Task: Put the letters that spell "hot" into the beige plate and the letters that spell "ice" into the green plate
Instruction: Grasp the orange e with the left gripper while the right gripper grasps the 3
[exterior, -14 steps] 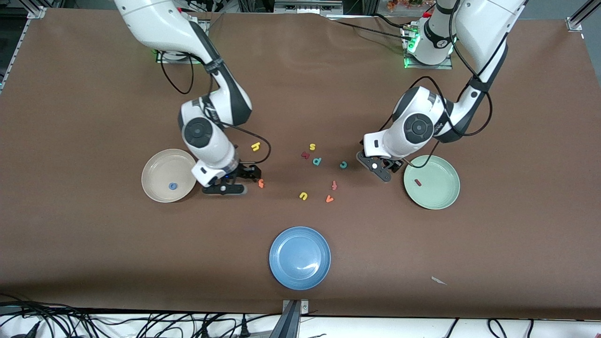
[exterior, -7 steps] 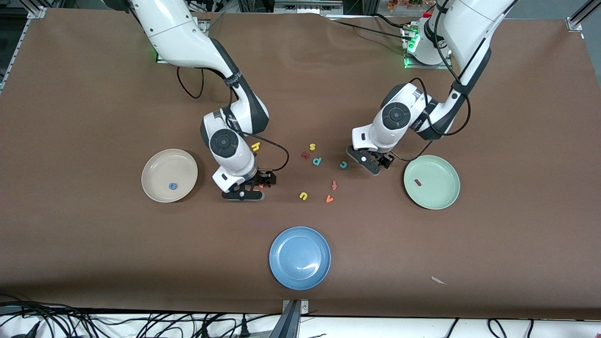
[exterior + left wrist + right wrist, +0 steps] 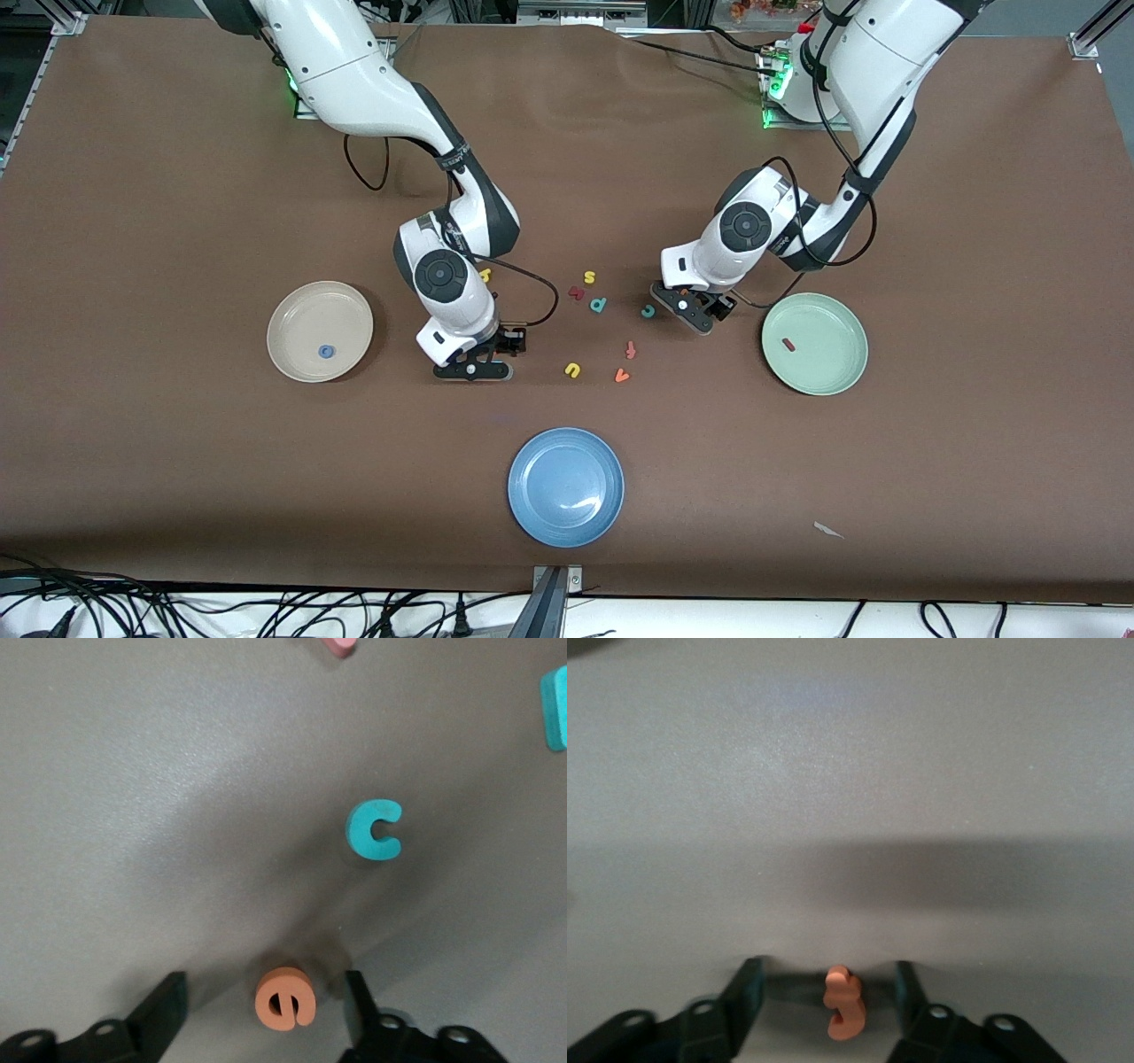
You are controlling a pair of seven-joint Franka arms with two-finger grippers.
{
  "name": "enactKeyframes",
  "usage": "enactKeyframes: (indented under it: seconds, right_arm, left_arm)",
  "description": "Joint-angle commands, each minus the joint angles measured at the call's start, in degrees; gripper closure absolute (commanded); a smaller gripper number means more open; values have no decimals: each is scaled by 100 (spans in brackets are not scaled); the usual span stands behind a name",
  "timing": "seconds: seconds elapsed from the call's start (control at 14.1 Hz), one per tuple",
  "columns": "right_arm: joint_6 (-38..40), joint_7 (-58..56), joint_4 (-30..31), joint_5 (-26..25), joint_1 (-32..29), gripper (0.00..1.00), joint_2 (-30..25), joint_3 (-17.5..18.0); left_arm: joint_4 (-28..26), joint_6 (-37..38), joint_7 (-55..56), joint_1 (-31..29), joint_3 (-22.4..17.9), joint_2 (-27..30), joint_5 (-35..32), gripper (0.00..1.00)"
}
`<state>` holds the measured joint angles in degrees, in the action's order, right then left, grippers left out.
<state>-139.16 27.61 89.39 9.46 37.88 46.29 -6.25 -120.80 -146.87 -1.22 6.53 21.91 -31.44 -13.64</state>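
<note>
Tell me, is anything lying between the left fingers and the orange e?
Nothing visible. The orange e lies on the bare table between the left gripper's fingers, with a gap on each side. The teal c lies beside it, clear of the fingers.

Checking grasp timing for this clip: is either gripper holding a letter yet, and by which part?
Not yet. The left gripper straddles the orange e and the right gripper straddles the orange t; each letter sits between open fingers with gaps on both sides.
</note>
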Motion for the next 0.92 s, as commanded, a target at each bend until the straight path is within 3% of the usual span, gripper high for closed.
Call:
enactKeyframes:
  seconds: [0.0,0.21,0.64,0.85]
  right_arm:
    - [73,87,-167,65,44,48,108,-34]
    - [196,105,-158,82,44,61,100,-34]
    - [390,184,-106,82,61,66,73,-34]
    - [390,184,-106,74,52,76,82,-34]
  left_arm:
    - [-14,-43,166,-21,23,15,-218,77]
    - [-31,-35,166,-38,23,41,-218,88]
    - [21,280,139,-47,23,304,-218,89]
    - [135,598,-62,-204,15,541,-244,91]
